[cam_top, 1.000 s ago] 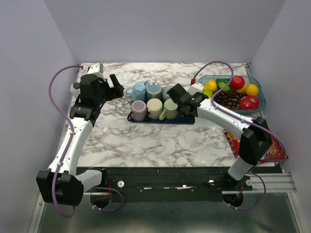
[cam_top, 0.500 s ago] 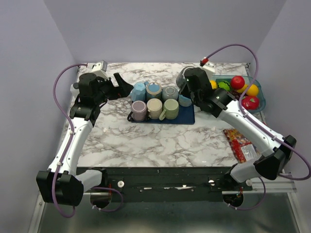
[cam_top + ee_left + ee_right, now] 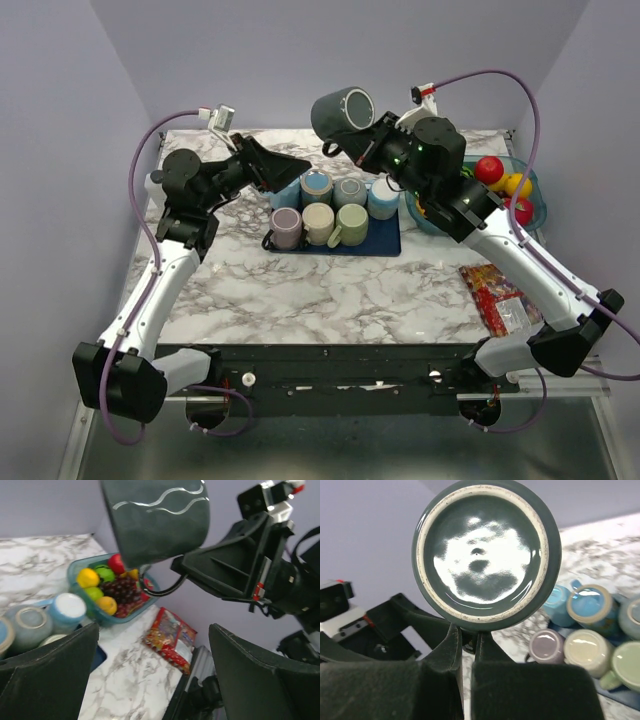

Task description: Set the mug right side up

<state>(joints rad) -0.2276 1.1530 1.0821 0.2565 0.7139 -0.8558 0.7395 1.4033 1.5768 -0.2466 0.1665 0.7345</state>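
Right claw [image 3: 350, 150]: closed tight on the handle of the dark green-grey mug [image 3: 341, 112]. It holds the mug in the air above the back of the bench [image 3: 300, 290], well apart from everything on it. In the right wrist view the two fingers [image 3: 442, 655] stand pressed together just under the mug [image 3: 484, 555], with the handle pinched between them. The glossy underside and its pale unglazed foot ring face that camera. In the overhead view the mug lies tilted, closer to sideways than upright.

Left claw [image 3: 290, 172]: spread as wide as it goes and holding nothing. It is raised off the bench near the left end of the tray [image 3: 385, 245] and points toward the lifted mug. The left wrist view shows the mug [image 3: 157, 520] high in frame, with wavy pale lines on its wall. It sits above and beyond the open fingers [image 3: 47, 675], not touching them.

Also noted:
- The dark blue tray carries two rows of mugs standing mouth down.
- In the front row are a lilac mug [image 3: 285, 222], a cream mug [image 3: 318, 222] and a green mug [image 3: 350, 225].
- The back row is blue and grey mugs, with a pale blue mug [image 3: 383, 197] at its right end.
- The fruit bowl [image 3: 75, 570] sits at the back right and is partly hidden behind the right arm in the overhead view.
- A snack bag [image 3: 500, 300] lies on the bench nearer the front, close to its right edge.
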